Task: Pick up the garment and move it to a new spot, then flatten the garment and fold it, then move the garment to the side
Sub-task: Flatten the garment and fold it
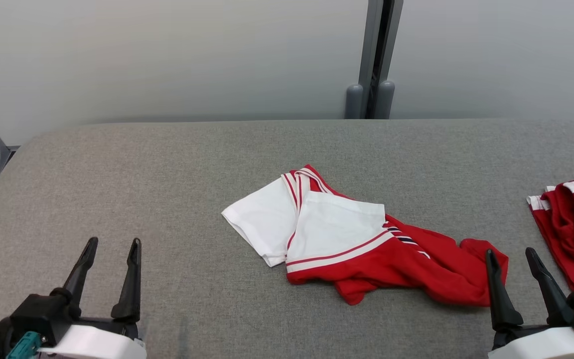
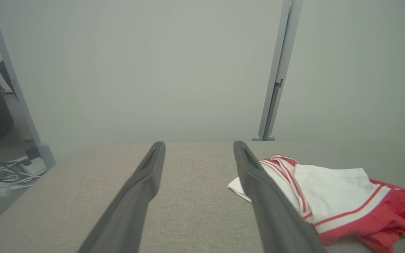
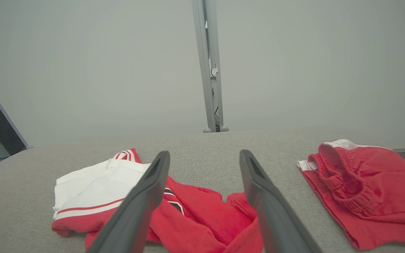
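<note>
A: Where does the red and white shirt (image 1: 352, 239) lie?
B: Crumpled on the grey table (image 1: 167, 169), a little right of the middle. Its white part is folded over toward the left and far side. The red part trails off to the right and near side.
A: And the left gripper (image 1: 113, 243)?
B: At the near left, fingers spread wide with nothing between them. It is well apart from the shirt, with bare grey cloth in front of it.
A: The right gripper (image 1: 510, 252)?
B: Near right, fingers also spread wide and holding nothing. Its left finger crosses the red end of the shirt in the head view; whether it touches the cloth I cannot tell. In its own wrist view the red cloth lies below and between both fingers.
A: Anything else on the table?
B: Red shorts (image 1: 573, 229) with a white edge, bunched at the right edge, apart from the shirt — a strip of bare table lies between the two.
A: Behind the table?
B: A pale wall (image 1: 167, 50) and an upright grey post (image 1: 374, 55) just past the far edge.
</note>
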Available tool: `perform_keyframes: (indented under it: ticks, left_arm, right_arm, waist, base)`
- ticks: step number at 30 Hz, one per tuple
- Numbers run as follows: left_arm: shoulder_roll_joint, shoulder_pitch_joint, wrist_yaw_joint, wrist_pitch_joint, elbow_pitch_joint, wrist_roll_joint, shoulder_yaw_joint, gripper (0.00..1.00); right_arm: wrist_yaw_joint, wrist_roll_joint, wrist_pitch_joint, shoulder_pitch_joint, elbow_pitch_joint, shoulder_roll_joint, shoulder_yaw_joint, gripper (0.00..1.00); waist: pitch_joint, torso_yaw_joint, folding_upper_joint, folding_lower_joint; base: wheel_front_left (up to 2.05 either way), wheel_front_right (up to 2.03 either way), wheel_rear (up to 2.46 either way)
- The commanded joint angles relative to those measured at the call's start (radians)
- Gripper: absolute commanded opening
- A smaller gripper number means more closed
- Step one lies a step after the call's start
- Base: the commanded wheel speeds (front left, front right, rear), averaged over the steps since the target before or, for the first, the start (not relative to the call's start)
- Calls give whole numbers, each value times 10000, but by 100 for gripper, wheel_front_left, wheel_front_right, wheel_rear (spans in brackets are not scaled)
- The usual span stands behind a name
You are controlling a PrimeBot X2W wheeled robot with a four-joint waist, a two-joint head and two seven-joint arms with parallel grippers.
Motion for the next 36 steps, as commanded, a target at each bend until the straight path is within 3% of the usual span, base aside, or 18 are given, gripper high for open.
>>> perform_keyframes:
  ticks: [1, 6, 15, 19, 26, 36]
  left_arm:
    - [57, -353, 52, -31, -124, 124, 46, 100]
    - [-2, -1601, -353, 200, -219, 211, -197, 100]
    - [-813, -4880, -2367, 2543, 1954, -268, -1979, 100]
    - [-1307, -6023, -2958, 3491, 3357, -628, -2556, 100]
    - [-1687, -7410, -3292, 4438, 5330, -1188, -3216, 100]
    - [-1455, -8732, -3344, 4857, 6991, -2135, -4459, 100]
  right_arm:
    - [2, 2, -51, -31, -75, -49, -24, 100]
    - [2, -38, -25, -302, -225, -47, 65, 100]
    - [2, -85, -33, -888, -275, -49, 414, 100]
    - [2, -37, -135, -1117, -211, -49, 525, 100]
    - [2, 65, -335, -1418, -125, -47, 704, 100]
    - [2, 196, -751, -1780, 234, -46, 858, 100]
  waist:
    - [141, -2, 0, 0]
    - [595, -101, 0, 0]
    - [1550, -860, 0, 0]
    - [1988, -1280, 0, 0]
    - [2637, -1848, 0, 0]
    - [3267, -2331, 0, 0]
  base:
    - [0, 0, 0]
    - [0, 0, 0]
    - [0, 0, 0]
    - [0, 0, 0]
    - [0, 0, 0]
    - [0, 0, 0]
